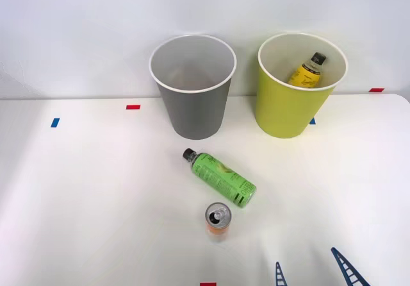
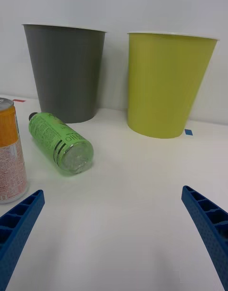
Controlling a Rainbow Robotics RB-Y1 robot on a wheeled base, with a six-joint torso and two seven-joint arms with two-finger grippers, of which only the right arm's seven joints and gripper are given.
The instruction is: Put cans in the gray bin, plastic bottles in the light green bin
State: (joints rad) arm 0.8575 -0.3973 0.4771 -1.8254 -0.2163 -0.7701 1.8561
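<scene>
An orange can (image 1: 218,220) (image 2: 9,150) with a white lower part stands upright near the table's front. Just behind it lies a green-labelled plastic bottle (image 1: 221,176) (image 2: 59,143) on its side, black cap toward the gray bin (image 1: 192,84) (image 2: 66,72). To the right of that bin stands the light green bin (image 1: 296,87) (image 2: 166,84), and a yellow-labelled bottle (image 1: 307,71) rests inside it. My right gripper (image 1: 314,270) (image 2: 114,234) hovers low at the table's front right, open and holding nothing, to the right of the can and facing both bins.
Red tape marks (image 1: 132,107) and blue tape marks (image 1: 55,122) dot the white table (image 1: 96,202). A white wall rises just behind the two bins.
</scene>
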